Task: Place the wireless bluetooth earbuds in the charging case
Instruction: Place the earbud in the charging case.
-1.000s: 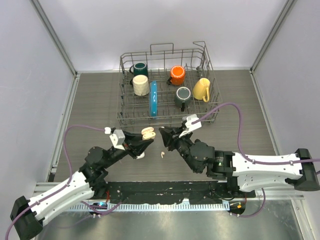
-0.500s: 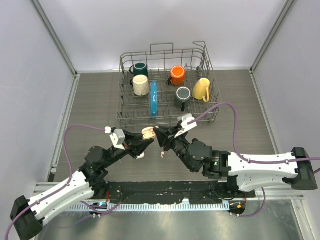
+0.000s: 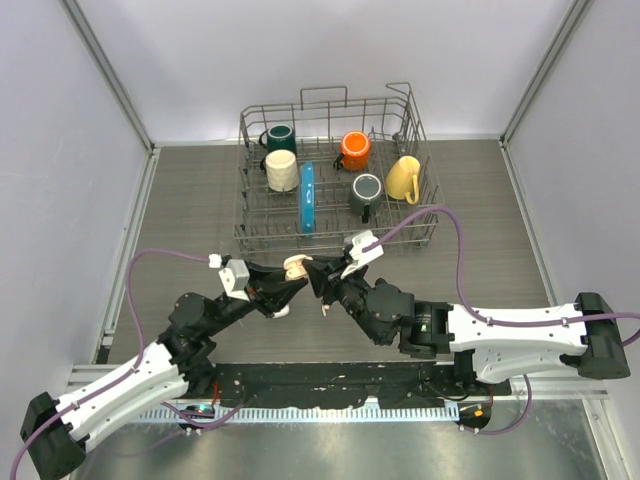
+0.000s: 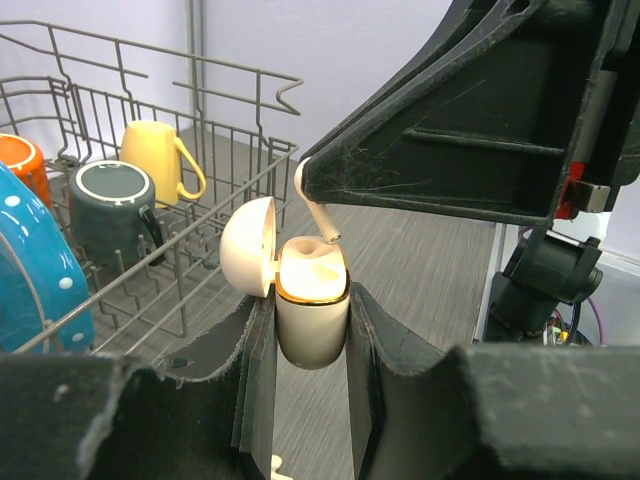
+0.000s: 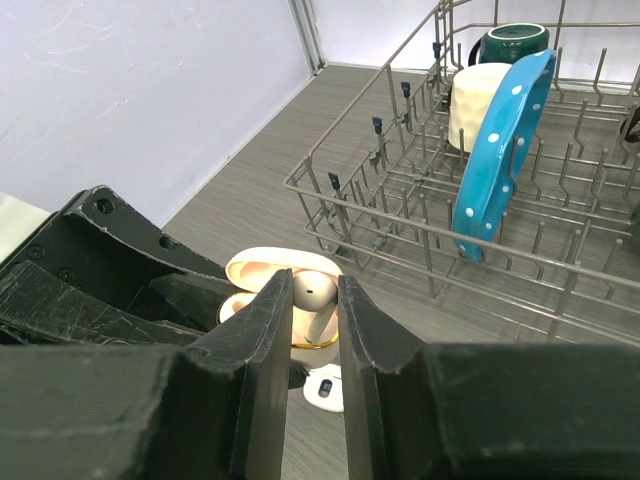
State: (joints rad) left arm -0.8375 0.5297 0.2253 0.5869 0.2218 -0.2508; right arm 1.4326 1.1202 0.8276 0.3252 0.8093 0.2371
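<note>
Left gripper (image 3: pixel 290 285) is clamped on the charging case (image 4: pixel 312 315). The case body sits upright between the fingers, with the lid (image 4: pixel 247 245) flipped open toward the dish rack (image 3: pixel 420 215) side. The case is held off the table (image 3: pixel 480 200), mid-scene, just near of the rack.

Right gripper (image 5: pixel 315 300) is pinched shut on one earbud (image 4: pixel 318 212). The bud head is up and the stem angles down into the case mouth. The stem tip is at the rim or just over the socket, and I can't tell if it touches.

A loose earbud (image 3: pixel 325 308) lies on the table just near of the two grippers. A second white bit (image 3: pixel 281 311) under the left gripper is a wider, rounded thing with a dark oval spot, not another earbud.

Risks from here:
- The stem looks tilted, not plumb with the socket. Pushing down like that could catch it on the gold rim and jam it or skid it off.
- The pinch is on a tiny smooth part, so any side load at the rim could twist the earbud in the jaws or pop it out onto the table.
- A downward press could slide or tip the case in the left grip, since the hold is on the smooth sides only.
- The right fingers are wide next to the case and could knock the lid partly shut.
- I can't see whether the target socket is free. If it is filled, the earbud won't seat.
</note>
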